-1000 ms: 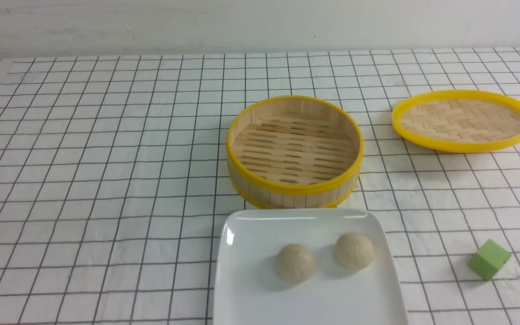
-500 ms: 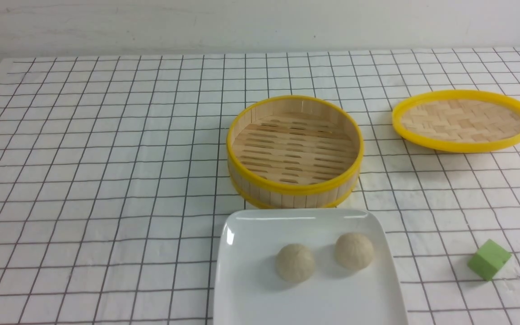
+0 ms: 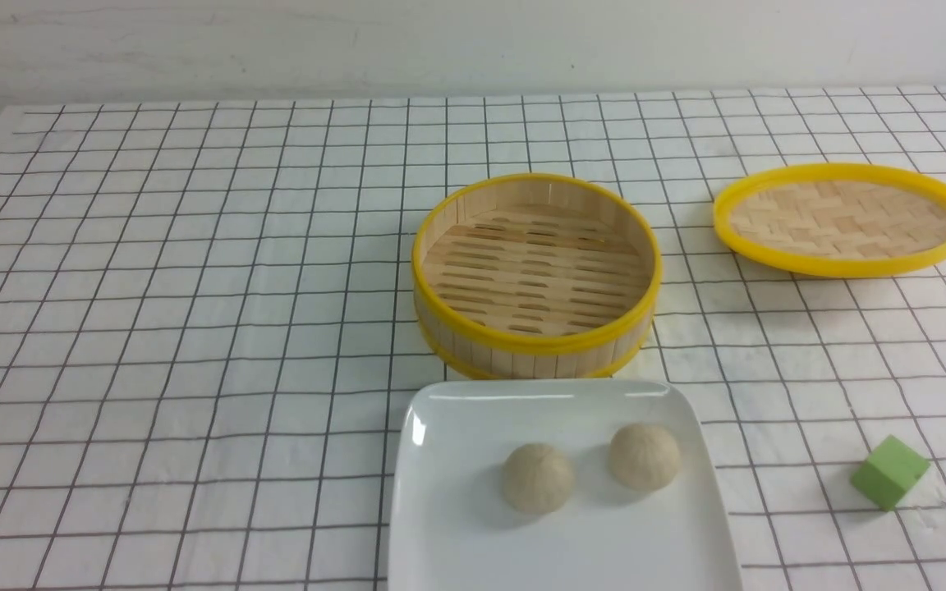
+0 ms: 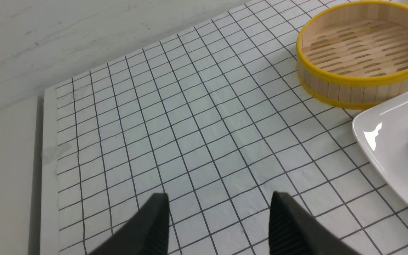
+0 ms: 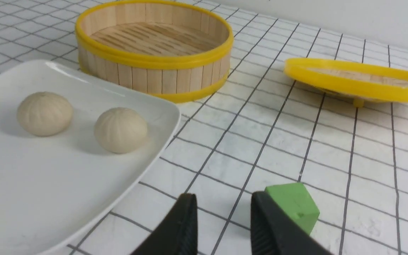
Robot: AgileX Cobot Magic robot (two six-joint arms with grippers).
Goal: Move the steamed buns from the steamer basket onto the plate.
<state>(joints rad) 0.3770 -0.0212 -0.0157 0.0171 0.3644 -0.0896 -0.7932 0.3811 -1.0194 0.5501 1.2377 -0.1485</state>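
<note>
So, both small round cream-beige steamed buns with faintly pleated tops (image 3: 538, 478) can be seen sitting on the large glossy white rounded-square ceramic plate (image 3: 555, 558), near each other but not touching. They're placed toward the plate's far side, with one a bit farther right. Just beyond the plate, the round bamboo steamer basket with yellow rims (image 3: 535, 345) is set down upright on the white counter with a black grid (image 3: 194, 328), and nothing but slatted floor is seen inside it. Off to the right, the flat woven lid with a yellow rim (image 3: 842, 266) is propped at a tilt, and below it in the front view a small green cube (image 3: 889, 473) is seen, well apart from the plate.

As for the fingers, the left ones (image 4: 220, 212) are spread wide with nothing held. The right ones (image 5: 224, 212) are parted too, nothing gripped, and the cube is partly covered by one of them in the wrist view; whether it's touched can't be told.
</note>
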